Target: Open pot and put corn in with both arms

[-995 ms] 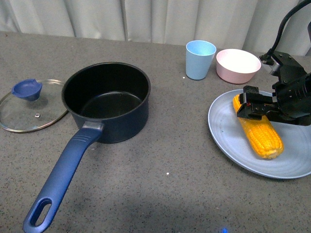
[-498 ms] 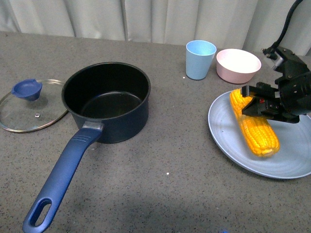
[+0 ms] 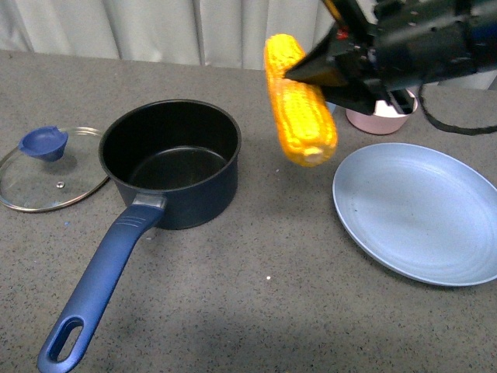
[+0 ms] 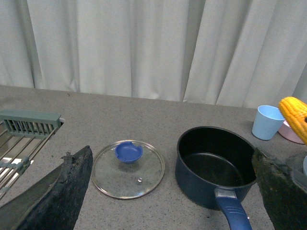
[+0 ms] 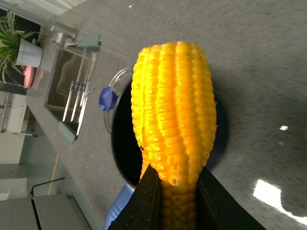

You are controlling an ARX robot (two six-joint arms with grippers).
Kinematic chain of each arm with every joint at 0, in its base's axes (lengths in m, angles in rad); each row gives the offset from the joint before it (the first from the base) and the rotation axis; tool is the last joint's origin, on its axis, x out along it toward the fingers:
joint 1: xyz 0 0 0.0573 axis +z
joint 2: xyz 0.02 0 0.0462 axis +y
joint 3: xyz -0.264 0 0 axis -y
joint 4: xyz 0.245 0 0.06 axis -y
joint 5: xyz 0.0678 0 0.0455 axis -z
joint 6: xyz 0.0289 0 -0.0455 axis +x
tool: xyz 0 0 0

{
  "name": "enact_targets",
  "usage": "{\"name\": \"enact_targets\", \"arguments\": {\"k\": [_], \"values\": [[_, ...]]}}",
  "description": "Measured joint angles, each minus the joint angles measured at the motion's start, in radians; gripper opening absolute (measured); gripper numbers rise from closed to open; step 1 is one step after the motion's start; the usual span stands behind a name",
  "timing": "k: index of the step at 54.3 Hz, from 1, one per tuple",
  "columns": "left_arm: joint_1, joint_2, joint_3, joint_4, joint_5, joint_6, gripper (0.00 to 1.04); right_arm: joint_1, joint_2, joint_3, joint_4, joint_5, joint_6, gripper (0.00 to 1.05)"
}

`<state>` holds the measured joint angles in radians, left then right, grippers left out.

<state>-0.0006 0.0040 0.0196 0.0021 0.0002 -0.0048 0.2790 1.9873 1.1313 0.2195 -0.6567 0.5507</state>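
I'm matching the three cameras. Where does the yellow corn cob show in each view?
Front view: yellow corn cob upper middle, in the air, right of the dark navy round pot.
Left wrist view: only its tip, cut by the picture's edge, beside the pale blue cup.
Right wrist view: fills the centre, clamped in the right gripper.
Shared landmark: the pot.

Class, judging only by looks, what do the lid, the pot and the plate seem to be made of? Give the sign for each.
Lid: clear glass, since the table shows through, with a metal-looking rim and a blue, probably plastic knob. Pot: likely metal, glossy navy coating outside, matte black inside. Plate: smooth pale blue, plastic or glazed ceramic; cannot tell which.
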Motion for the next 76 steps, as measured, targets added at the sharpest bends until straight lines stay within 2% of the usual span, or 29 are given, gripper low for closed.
{"name": "enact_targets", "arguments": {"k": [7,17,45,53,66,76], "values": [[0.0,0.0,0.0,0.0,0.0,0.0,0.98,0.074,0.052,0.087,0.013,-0.004,0.06,0.11],[0.0,0.0,0.0,0.0,0.0,0.0,0.98,0.128,0.134,0.204,-0.03,0.001,0.09,0.11],[0.0,0.0,0.0,0.0,0.0,0.0,0.98,0.189,0.278,0.399,-0.153,0.011,0.085,0.11],[0.0,0.0,0.0,0.0,0.0,0.0,0.98,0.188,0.28,0.406,-0.162,0.013,0.074,0.5],[0.0,0.0,0.0,0.0,0.0,0.0,0.98,0.185,0.28,0.408,-0.153,0.02,0.074,0.96],[0.0,0.0,0.0,0.0,0.0,0.0,0.98,0.178,0.27,0.38,-0.117,0.03,0.075,0.96]]}}
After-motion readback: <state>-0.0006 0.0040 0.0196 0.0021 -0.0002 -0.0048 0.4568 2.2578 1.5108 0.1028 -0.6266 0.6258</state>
